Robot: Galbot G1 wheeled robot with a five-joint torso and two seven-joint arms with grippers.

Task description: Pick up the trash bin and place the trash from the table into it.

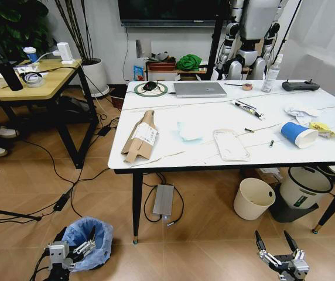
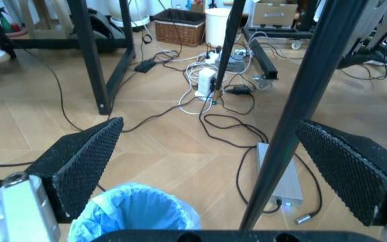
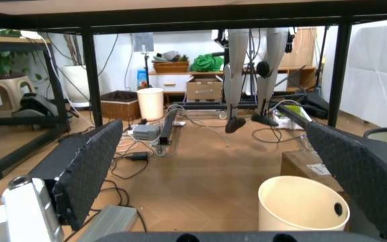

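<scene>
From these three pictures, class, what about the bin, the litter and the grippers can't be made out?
- Dark bin with crinkled light-blue bag: head view, left gripper covers its near rim; contact unclear.
- Same bin: left wrist view, bottom edge cuts it.
- Yellow-and-white litter beside the blue paper cup: head view, too small to identify.
- Right gripper: head view, bottom edge cuts its body.
</scene>
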